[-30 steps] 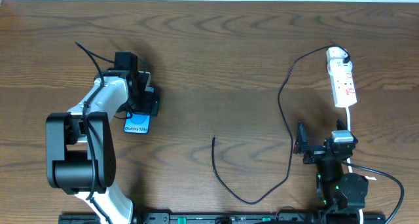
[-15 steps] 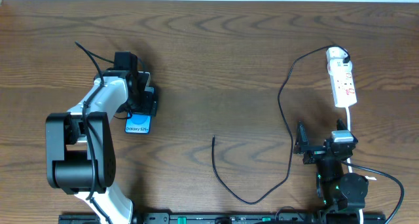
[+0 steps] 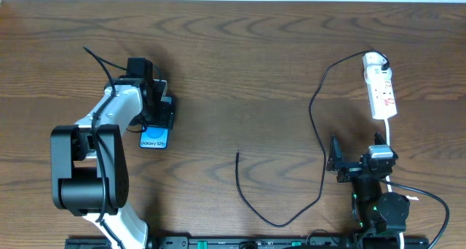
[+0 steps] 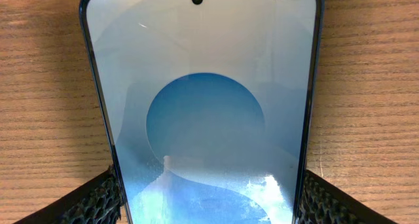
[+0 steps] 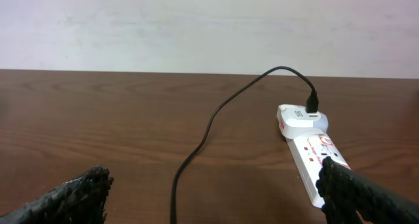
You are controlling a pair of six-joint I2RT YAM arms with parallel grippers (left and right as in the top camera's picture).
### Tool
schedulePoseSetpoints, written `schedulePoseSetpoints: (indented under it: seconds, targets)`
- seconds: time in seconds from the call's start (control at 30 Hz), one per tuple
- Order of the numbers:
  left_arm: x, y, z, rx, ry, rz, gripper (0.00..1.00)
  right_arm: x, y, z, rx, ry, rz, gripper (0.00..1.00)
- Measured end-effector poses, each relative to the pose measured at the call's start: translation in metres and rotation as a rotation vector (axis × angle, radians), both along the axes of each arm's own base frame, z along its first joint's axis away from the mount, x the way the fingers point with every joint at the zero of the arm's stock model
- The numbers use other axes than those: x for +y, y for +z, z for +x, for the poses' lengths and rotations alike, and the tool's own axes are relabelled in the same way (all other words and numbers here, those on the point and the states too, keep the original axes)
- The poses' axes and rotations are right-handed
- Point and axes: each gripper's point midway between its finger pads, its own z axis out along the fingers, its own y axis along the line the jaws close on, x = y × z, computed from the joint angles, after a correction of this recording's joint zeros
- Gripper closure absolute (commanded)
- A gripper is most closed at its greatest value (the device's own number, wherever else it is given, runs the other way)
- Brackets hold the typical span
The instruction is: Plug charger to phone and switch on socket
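- The wooden table (image 3: 240, 60) is carrying everything, its grain running left to right.
- The phone (image 3: 153, 138) is lying flat on the left part, screen up and glowing blue.
- The charger (image 3: 312, 114) is snaking over the right half. Its free end is resting loose on bare wood near the middle, and its other end is sitting in the socket.
- The socket (image 3: 380, 89) is lying lengthwise at the far right.
- A white cord (image 3: 389, 129) is trailing from the socket toward the near edge.
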Motion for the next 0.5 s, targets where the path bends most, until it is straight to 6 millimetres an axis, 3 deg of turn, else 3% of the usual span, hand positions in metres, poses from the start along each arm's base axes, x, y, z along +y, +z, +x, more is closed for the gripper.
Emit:
schedulePoseSetpoints:
  seconds: [0.3, 0.5]
  targets:
    - [0.0000, 0.0002, 0.0000, 0.001, 0.000, 0.000, 0.26, 0.0000, 0.0001, 0.0000, 0.000, 0.000, 0.000, 0.01]
    - [0.0000, 0.0002, 0.0000, 0.001, 0.000, 0.000, 0.33, 0.0000, 0.0001, 0.0000, 0.000, 0.000, 0.000, 0.01]
